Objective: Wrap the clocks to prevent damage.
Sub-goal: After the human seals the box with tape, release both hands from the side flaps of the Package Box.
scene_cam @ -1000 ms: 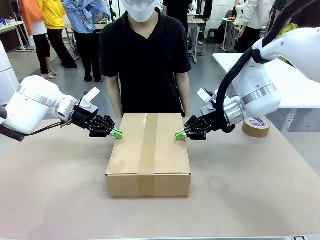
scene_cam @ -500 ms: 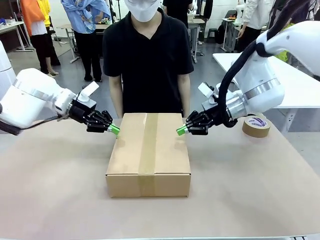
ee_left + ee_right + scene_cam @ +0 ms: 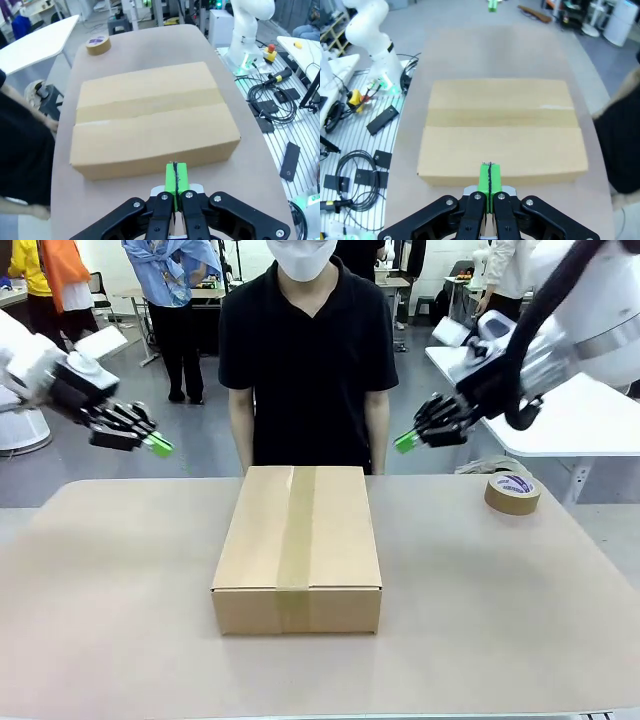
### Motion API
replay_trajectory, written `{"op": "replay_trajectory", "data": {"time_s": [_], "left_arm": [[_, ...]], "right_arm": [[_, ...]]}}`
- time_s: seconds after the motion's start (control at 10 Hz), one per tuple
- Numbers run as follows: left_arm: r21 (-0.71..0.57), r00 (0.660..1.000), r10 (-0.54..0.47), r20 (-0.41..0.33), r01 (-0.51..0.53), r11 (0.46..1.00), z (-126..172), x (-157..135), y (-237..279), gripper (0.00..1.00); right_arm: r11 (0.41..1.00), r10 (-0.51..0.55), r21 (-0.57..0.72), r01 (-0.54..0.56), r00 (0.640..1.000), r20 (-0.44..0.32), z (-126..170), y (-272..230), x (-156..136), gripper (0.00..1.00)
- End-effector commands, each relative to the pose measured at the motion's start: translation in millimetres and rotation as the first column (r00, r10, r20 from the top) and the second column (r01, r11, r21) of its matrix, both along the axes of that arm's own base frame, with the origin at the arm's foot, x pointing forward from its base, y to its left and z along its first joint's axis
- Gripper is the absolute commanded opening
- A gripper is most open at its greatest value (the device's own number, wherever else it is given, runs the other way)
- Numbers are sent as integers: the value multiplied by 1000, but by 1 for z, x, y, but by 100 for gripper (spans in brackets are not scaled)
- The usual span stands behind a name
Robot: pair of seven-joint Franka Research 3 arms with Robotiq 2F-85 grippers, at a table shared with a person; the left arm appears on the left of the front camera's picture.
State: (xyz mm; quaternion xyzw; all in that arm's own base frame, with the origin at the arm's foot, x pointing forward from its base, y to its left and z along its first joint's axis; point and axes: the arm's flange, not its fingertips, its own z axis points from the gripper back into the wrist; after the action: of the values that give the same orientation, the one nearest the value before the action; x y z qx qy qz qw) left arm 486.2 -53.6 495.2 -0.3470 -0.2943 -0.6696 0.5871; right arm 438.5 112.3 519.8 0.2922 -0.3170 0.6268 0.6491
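Observation:
A closed cardboard box point(image 3: 297, 545), sealed with a strip of brown tape, lies in the middle of the table; any clocks are hidden. It also shows as the box point(image 3: 152, 117) in the left wrist view and the box point(image 3: 501, 130) in the right wrist view. My left gripper point(image 3: 160, 447) hangs shut and empty, high above the table to the box's left. My right gripper point(image 3: 403, 442) is shut and empty too, raised to the box's right. Green pads point(image 3: 176, 178) press together, as do the pads point(image 3: 489, 180) of the right one.
A roll of brown tape point(image 3: 512, 492) lies on the table at the far right, also seen as the roll point(image 3: 98, 44). A person in a black shirt point(image 3: 308, 350) stands at the far edge behind the box. Cables and another arm's base point(image 3: 372, 35) sit beside the table.
Both grippers have lifted away from the box's far corners, the left swinging up and out to the left, the right up and out to the right. The box has stayed put.

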Motion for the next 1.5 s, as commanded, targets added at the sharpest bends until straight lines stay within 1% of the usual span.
{"op": "replay_trajectory", "data": {"time_s": [0.0, 0.1, 0.3, 0.4, 0.5, 0.6, 0.7, 0.8, 1.4], "left_arm": [[75, 998, 70, 0, -70, 995, 13, -24, 11, 0], [108, 994, 111, 23, -113, 988, 28, -26, 17, 0], [136, 981, 179, 71, -187, 973, 51, -43, 25, 0], [160, 976, 201, 87, -212, 964, 64, -46, 25, 0], [180, 971, 219, 96, -233, 956, 69, -53, 24, 0], [208, 967, 233, 100, -250, 946, 74, -54, 22, 0], [217, 965, 244, 97, -260, 941, 78, -56, 19, 0], [155, 974, 203, 105, -217, 964, 78, -48, 31, 0], [155, 974, 203, 105, -217, 964, 78, -48, 31, 0]], "right_arm": [[992, -107, -63, 106, 994, -13, 21, -25, -24, 1], [983, -162, -80, 163, 987, 15, 32, -37, -33, 1], [972, -214, -93, 216, 976, 29, 45, -55, -49, 1], [968, -230, -103, 231, 973, 16, 45, -59, -52, 1], [966, -235, -113, 234, 972, -1, 42, -63, -52, 1], [962, -249, -117, 246, 968, -15, 38, -67, -49, 1], [964, -241, -122, 236, 970, -30, 33, -68, -46, 1], [970, -222, -98, 222, 975, 12, 44, -69, -51, 1], [970, -222, -98, 222, 975, 12, 44, -69, -51, 1]]}}
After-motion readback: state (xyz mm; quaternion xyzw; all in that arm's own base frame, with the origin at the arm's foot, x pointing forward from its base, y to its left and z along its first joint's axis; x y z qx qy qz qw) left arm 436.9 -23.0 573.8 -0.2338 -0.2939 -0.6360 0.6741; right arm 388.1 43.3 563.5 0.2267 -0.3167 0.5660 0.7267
